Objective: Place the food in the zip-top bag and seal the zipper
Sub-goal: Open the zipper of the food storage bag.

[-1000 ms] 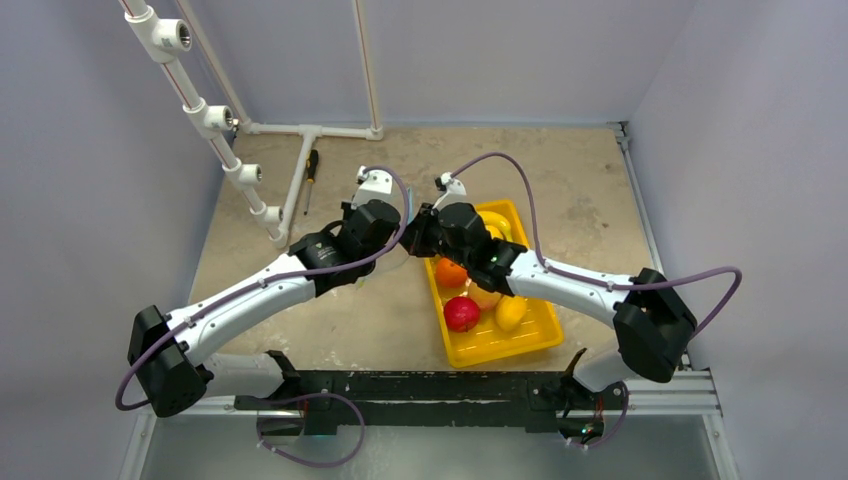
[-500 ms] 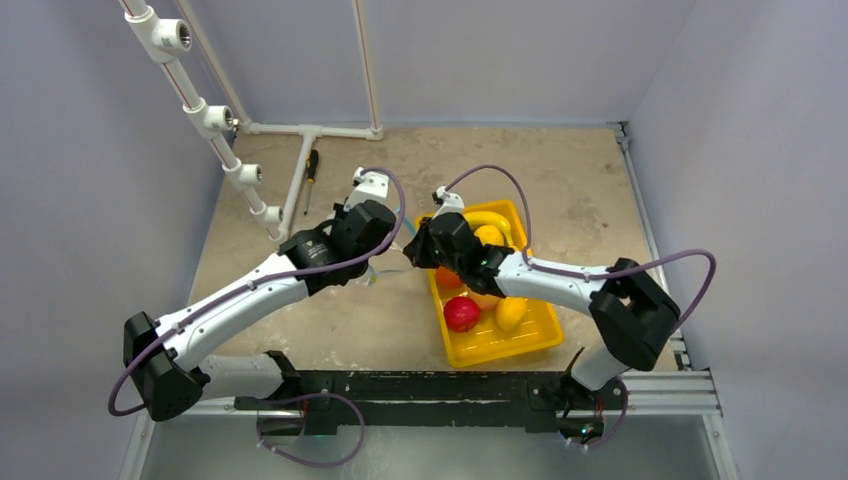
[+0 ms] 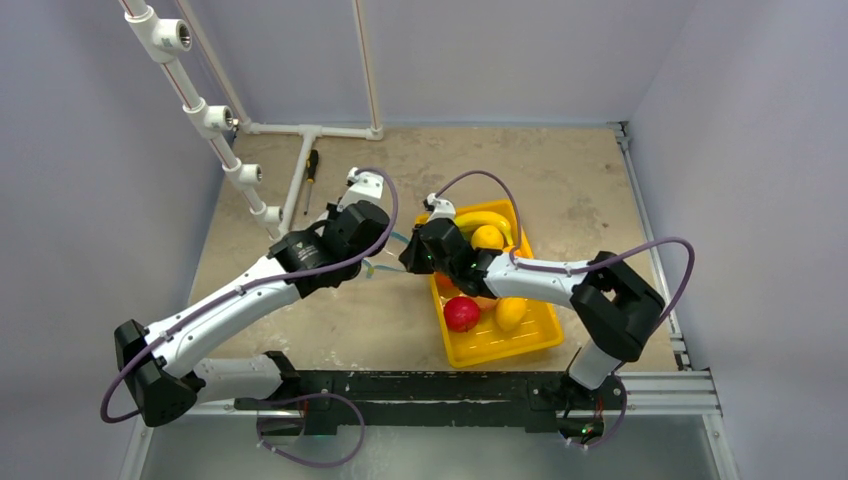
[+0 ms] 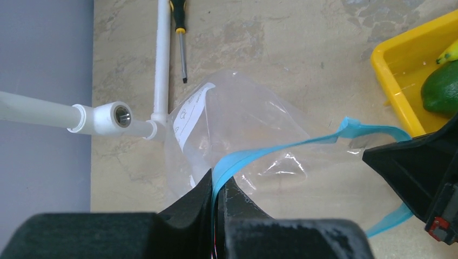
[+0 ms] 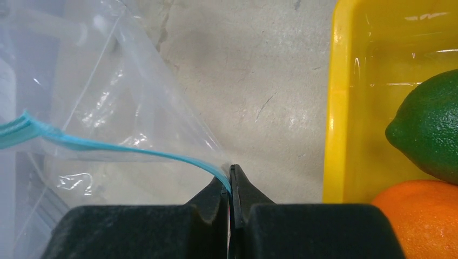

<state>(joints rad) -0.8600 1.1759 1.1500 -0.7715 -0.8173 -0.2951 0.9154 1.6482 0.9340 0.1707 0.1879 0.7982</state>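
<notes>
Holding: left claw (image 4: 217, 186) clenched on the zipper (image 4: 281, 148); right claw (image 5: 231, 181) pinching the strip's other end.
Bag: zip-top bag (image 4: 243, 124) spread between the claws, beside the yellow tray (image 5: 337, 108).
Food: food (image 3: 462, 313) lies in the tray; lime (image 5: 426, 127) and orange (image 5: 416, 216) are cut off at the frame edge.
Hidden: from above, the arms cover most of the bag.
Writing: white label (image 4: 189, 113) on the bag, print too small to read.
</notes>
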